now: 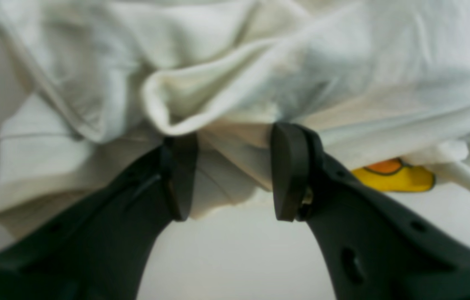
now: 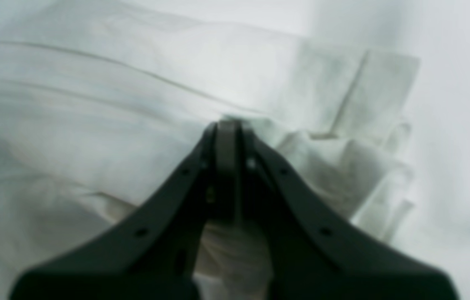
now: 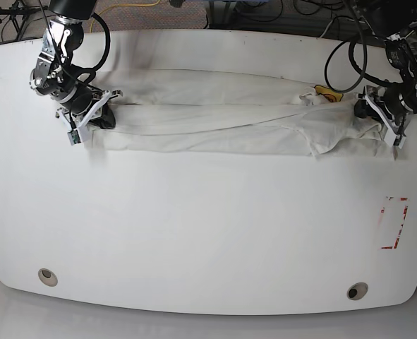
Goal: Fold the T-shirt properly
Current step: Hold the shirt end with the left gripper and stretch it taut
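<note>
**Lengthwise fold in, crosswise folds still to do**

Nearest the base camera, the white table (image 3: 194,240) lies bare apart from 2 round holes near its front edge and a red-outlined mark (image 3: 394,222) at the right. Farther back, the T-shirt (image 3: 215,123) stretches across the table as a long narrow band, its layers already doubled over along their length, judging by the stacked edges.

At the band's right end in that view, the left gripper (image 1: 228,171) has its jaws parted to a moderate gap, with a bunched fold of cloth between the pads; they are not closed on it. The yellow-orange logo patch (image 1: 393,177) peeks out just beside that gripper, under the rumpled sleeve end.

At the opposite end, the right gripper (image 2: 227,141) is clamped tight on a pinch of cloth at the shirt's edge.

My reading: 1 lengthwise fold looks done, though the left-gripper end is still crumpled. Smoothing that end and folding the band crosswise into a compact rectangle remain.
</note>
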Robot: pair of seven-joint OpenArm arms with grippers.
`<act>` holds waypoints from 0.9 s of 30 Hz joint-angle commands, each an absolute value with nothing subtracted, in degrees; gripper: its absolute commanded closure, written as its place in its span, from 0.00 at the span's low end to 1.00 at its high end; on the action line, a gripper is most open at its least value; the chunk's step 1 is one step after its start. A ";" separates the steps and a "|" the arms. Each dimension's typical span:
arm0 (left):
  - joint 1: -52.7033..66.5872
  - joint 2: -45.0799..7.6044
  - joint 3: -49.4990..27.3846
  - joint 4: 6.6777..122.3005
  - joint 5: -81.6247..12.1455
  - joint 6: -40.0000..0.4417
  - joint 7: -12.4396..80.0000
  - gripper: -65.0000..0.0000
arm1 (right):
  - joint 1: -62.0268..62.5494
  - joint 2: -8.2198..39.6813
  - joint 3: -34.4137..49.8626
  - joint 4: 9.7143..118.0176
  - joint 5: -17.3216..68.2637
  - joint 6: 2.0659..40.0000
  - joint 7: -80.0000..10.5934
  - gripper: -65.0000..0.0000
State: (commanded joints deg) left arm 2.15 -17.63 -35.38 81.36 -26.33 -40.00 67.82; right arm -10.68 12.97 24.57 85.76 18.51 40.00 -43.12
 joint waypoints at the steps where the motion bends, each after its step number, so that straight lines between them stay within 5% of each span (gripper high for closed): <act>1: 1.89 -17.71 -35.38 81.36 -26.77 -40.00 67.82 0.60 | -10.68 12.97 24.57 85.76 18.51 40.00 -43.12 0.96; 11: 1.19 -21.67 -35.56 86.11 -42.07 -40.00 71.87 0.60 | -10.68 12.97 24.57 86.64 18.59 40.00 -43.12 0.96; 19: 1.10 -22.64 -40.40 93.93 -54.55 -40.00 77.05 0.60 | -12.44 12.88 24.57 98.24 19.03 40.00 -47.78 0.96; 27: -1.27 -21.49 -36.97 94.20 -48.57 -40.00 76.70 0.60 | -12.44 10.77 24.92 109.32 19.12 40.00 -54.99 0.94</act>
